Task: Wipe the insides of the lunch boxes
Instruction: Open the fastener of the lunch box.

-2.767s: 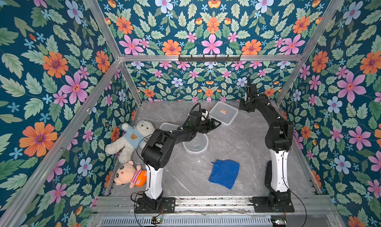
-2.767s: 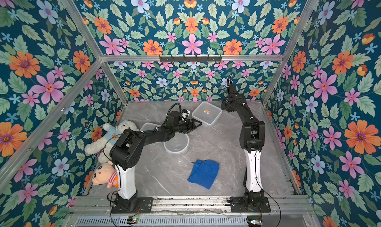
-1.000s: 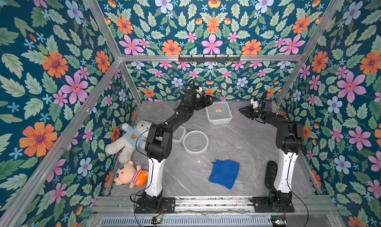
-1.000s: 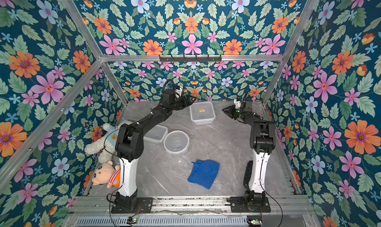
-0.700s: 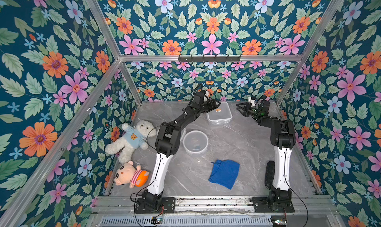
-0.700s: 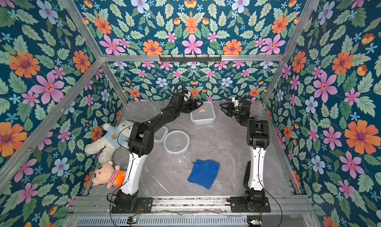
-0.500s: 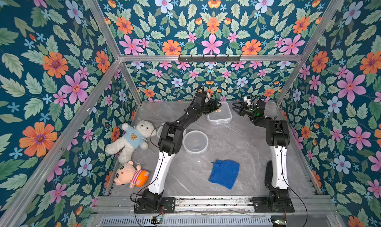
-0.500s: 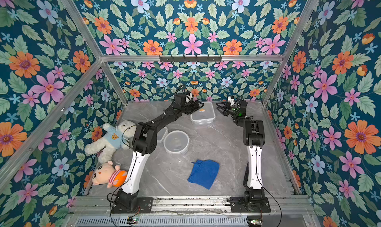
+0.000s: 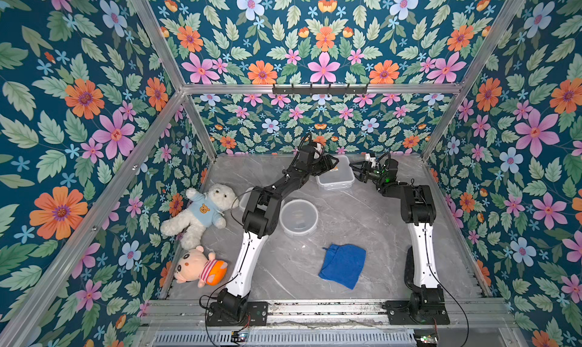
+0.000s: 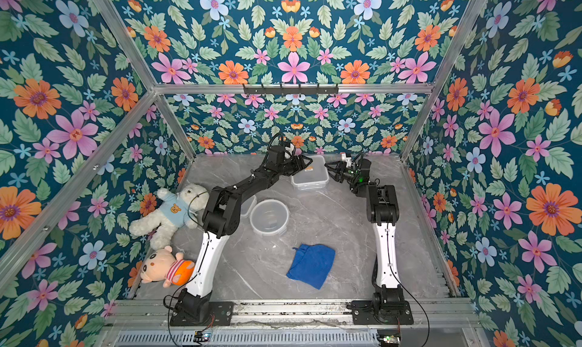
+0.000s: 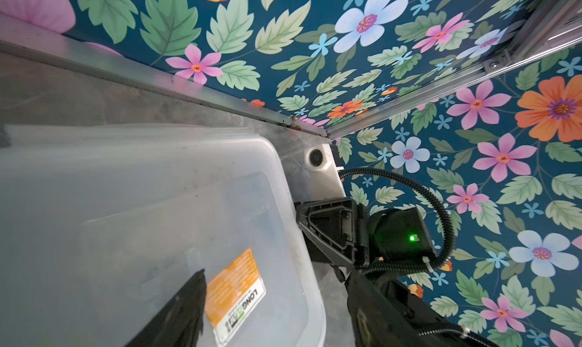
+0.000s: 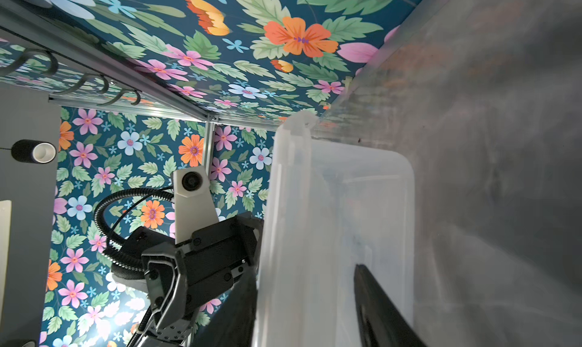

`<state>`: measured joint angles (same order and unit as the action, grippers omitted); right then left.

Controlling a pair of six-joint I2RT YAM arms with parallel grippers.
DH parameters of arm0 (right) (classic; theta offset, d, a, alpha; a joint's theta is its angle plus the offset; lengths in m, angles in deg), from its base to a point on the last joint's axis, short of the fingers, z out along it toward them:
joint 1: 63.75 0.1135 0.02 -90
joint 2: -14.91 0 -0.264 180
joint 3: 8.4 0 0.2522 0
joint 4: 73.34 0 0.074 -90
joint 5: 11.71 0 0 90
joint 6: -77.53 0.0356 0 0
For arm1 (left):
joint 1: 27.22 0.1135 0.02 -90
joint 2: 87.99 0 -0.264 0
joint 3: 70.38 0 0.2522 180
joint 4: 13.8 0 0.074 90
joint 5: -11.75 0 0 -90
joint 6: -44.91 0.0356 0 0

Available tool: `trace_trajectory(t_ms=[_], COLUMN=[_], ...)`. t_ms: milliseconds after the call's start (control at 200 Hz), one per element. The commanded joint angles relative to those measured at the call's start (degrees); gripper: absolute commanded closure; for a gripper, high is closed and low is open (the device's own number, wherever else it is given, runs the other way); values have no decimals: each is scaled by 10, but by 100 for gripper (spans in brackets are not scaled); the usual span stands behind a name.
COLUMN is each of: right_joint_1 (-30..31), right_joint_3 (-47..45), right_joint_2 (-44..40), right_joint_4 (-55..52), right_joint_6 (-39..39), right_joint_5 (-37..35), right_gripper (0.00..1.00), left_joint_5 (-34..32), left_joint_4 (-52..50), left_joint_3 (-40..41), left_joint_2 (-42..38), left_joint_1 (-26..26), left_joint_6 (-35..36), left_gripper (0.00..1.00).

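The large square lunch box (image 9: 335, 175) (image 10: 310, 173) stands at the back of the table, clear with an orange label. My left gripper (image 9: 329, 165) (image 11: 277, 285) is open at its left edge, one finger (image 11: 185, 310) over the box by the label and the other outside the wall. My right gripper (image 9: 357, 172) (image 12: 305, 276) is open at the box's right side, its fingers spread across the side wall. The round lunch box (image 9: 298, 216) stands mid-table. The smaller rectangular lunch box (image 9: 244, 200) is mostly hidden behind the left arm. The blue cloth (image 9: 343, 265) lies flat in front.
A white teddy bear (image 9: 201, 213) and a pink doll (image 9: 198, 266) lie along the left wall. The back wall rail (image 11: 189, 93) runs just behind the square box. Both arm bases sit on the front rail (image 9: 315, 307).
Both grippers have closed in on the square box from either side, the left moving toward the back and the right moving left. The box has turned and shifted slightly left; the round tub and cloth have not moved.
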<state>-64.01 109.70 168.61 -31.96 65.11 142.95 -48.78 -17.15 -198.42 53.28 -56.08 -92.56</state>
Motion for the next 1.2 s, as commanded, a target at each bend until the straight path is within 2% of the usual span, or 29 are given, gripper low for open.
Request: trace_trajectory(t_ms=[0, 110, 230, 305, 410, 540, 680, 800, 875, 1060, 1195], right_joint_1=[5, 6, 5, 5, 5, 5, 6, 8, 9, 15, 62], right_joint_3=[-3, -23, -49, -69, -105, -147, -167, -150, -148, -150, -94], right_joint_2=[7, -2, -23, -39, -77, -139, -218, -251, -270, -308, -335], right_joint_4=[129, 145, 138, 115, 35, -127, -377, -536, -595, -653, -744], right_joint_6=[91, 97, 80, 57, -19, -148, -344, -447, -486, -517, -589], right_joint_5=[16, 12, 6, 4, 1, -19, -102, -178, -235, -313, -402], right_gripper=[54, 61, 74, 75, 78, 83, 90, 90, 90, 88, 89], left_joint_5=[-7, -4, 0, 1, 3, 7, 7, 11, 13, 23, 24], left_joint_4=[-78, -77, -70, -64, -59, -55, -56, -54, -49, -43, -39], left_joint_3=[7, 9, 21, 33, 45, 52, 49, 49, 49, 29, 27], left_joint_2=[17, 26, 29, 27, 25, 26, 25, 27, 27, 16, -35], left_joint_1=[-1, -1, -2, -3, -3, -3, -3, -3, -3, -2, 7], left_joint_6=[-9, -11, -14, -15, -15, -15, -11, -10, -12, -13, 5], left_gripper=[27, 28, 28, 28, 29, 29, 29, 29, 29, 29, 28])
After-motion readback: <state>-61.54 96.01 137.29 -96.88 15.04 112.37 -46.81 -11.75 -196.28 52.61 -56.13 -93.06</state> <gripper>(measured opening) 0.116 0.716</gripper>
